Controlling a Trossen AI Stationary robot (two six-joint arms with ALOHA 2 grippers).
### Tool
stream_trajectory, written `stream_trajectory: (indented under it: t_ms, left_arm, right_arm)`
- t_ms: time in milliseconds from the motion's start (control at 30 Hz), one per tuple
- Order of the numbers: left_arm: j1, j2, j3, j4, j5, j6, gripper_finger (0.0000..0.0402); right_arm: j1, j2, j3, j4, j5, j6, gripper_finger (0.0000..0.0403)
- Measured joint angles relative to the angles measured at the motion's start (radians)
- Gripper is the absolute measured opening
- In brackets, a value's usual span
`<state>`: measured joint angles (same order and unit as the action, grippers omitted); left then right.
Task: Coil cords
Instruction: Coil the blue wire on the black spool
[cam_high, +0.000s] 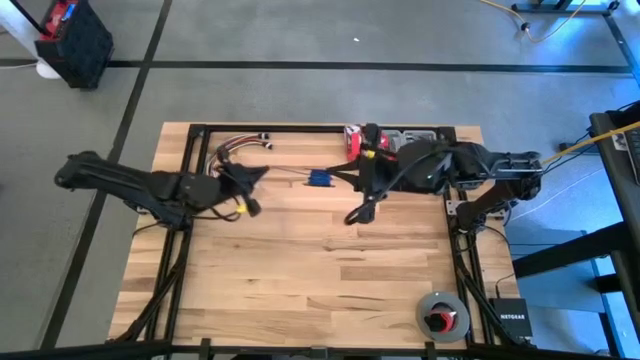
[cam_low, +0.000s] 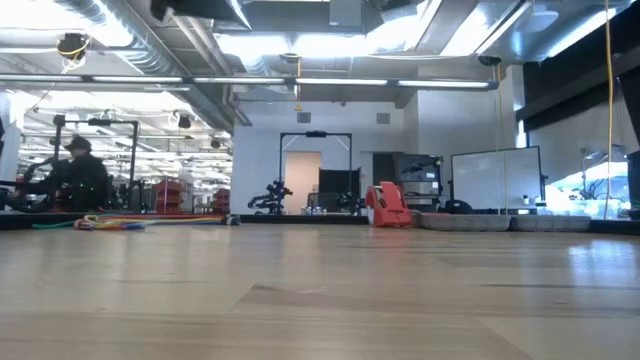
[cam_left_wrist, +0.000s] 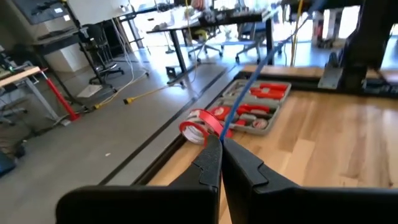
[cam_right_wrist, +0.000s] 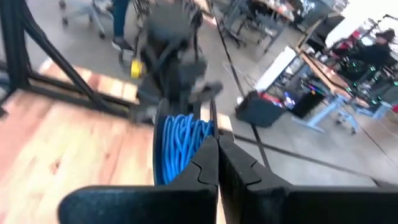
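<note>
Blue, thin and taut: your cord runs as a straight line out from the left hand, whose fingers are pinched together on it, and away over the surface toward the far edge and the right arm. From above, the left hand sits near the far-left part of the wooden surface, and the cord's long axis lies roughly left to right across the boards, ending in a small blue bundle between the two arms.

Your right hand shows what the overhead camera cannot: fingers closed together, with a coil of blue cord just beside them. Whether those fingers actually grip the coil, you cannot tell. From above, that right hand hangs near the middle of the surface, pointing left toward the left arm.

The left wrist camera also picks up a tray of red tools and a roll of red tape at the far edge. The table-level camera catches a colourful bundle of wires far off.
</note>
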<state>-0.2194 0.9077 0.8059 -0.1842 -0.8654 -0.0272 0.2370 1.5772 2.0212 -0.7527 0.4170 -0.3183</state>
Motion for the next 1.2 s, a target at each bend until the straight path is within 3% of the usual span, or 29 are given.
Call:
stream_trajectory:
  t_ms: [233, 433, 767, 1033, 1200]
  left_arm:
    - [-0.049, -0.126, 0.000, -0.021, 0.036, -0.006, 0.0000]
    - [-0.091, -0.154, 0.002, 0.018, 0.050, -0.026, 0.0000]
    - [-0.115, -0.072, 0.002, 0.190, 0.059, 0.024, 0.0000]
    - [-0.115, 0.042, 0.003, 0.249, 0.079, 0.004, 0.0000]
    - [-0.120, 0.114, 0.004, 0.315, 0.079, 0.004, 0.0000]
  right_arm:
    - [-0.006, 0.069, -0.002, -0.130, 0.112, 0.003, 0.0000]
    - [-0.054, 0.155, -0.003, -0.147, 0.118, 0.021, 0.0000]
    - [-0.132, 0.306, -0.005, -0.023, 0.080, 0.054, 0.0000]
    - [-0.170, 0.325, -0.005, 0.098, -0.052, 0.098, 0.0000]
    - [-0.165, 0.325, -0.005, 0.146, -0.056, 0.083, 0.0000]
